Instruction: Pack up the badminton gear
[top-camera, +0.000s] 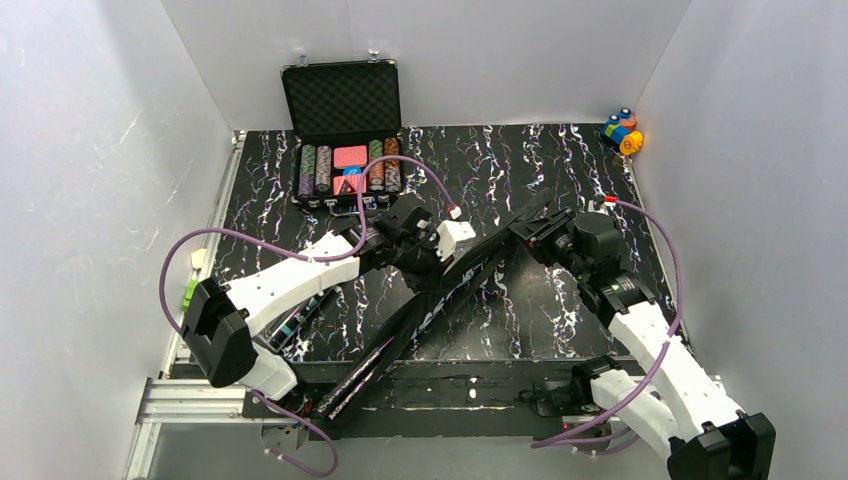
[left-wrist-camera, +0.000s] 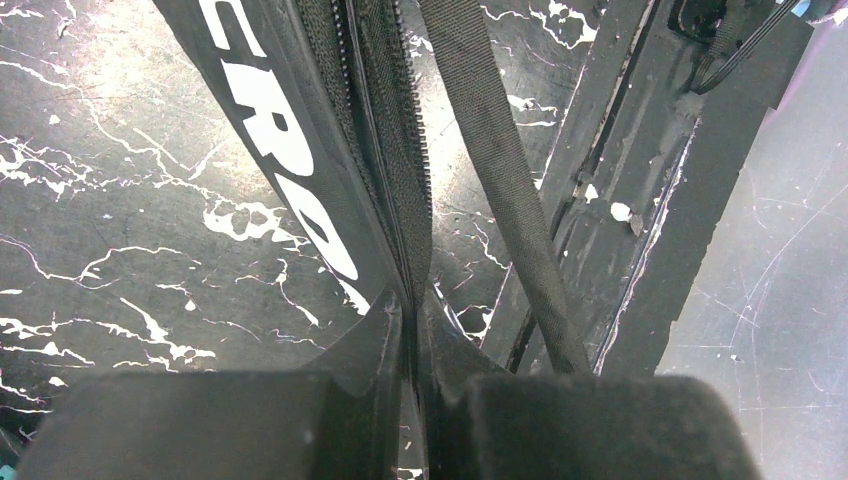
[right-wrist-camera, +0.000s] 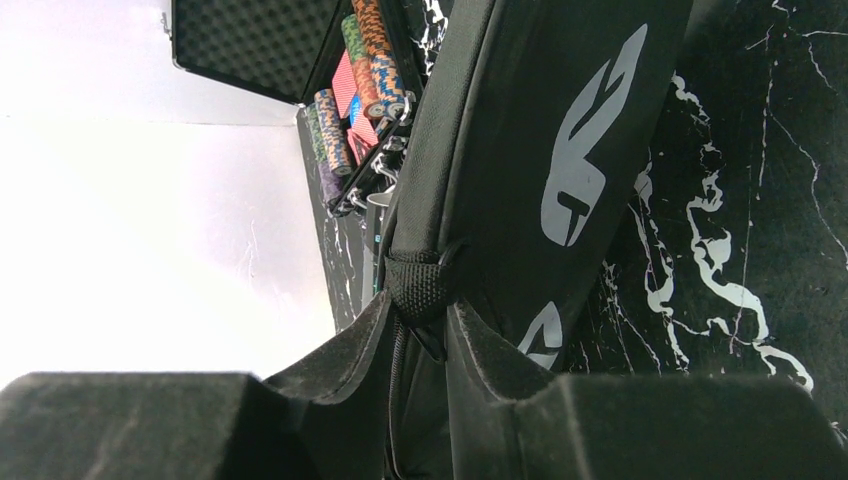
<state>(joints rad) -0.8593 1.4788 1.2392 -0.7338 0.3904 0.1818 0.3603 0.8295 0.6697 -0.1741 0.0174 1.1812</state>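
L hand (left-wrist-camera: 412, 305) clamped on CROSSWAY racket bag (left-wrist-camera: 290, 150) at zipper (left-wrist-camera: 390, 150); R hand (right-wrist-camera: 420, 318) pinches bag's end by webbing loop (right-wrist-camera: 418, 283). Bag runs diagonally over desk (top-camera: 520, 165).

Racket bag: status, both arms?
Left gripper shut on CROSSWAY racket bag, at the zipper seam. Right gripper shut on its end tab. Bag held on edge, diagonal. Poker chip case behind, apart.

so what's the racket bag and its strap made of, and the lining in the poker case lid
The bag looks like smooth synthetic fabric: matte black, printed white letters, a toothed zip along its edge. Its strap looks like woven webbing, with a fine ribbed weave showing. The case lid lining seems to be egg-crate foam, judging by its dimpled grid.
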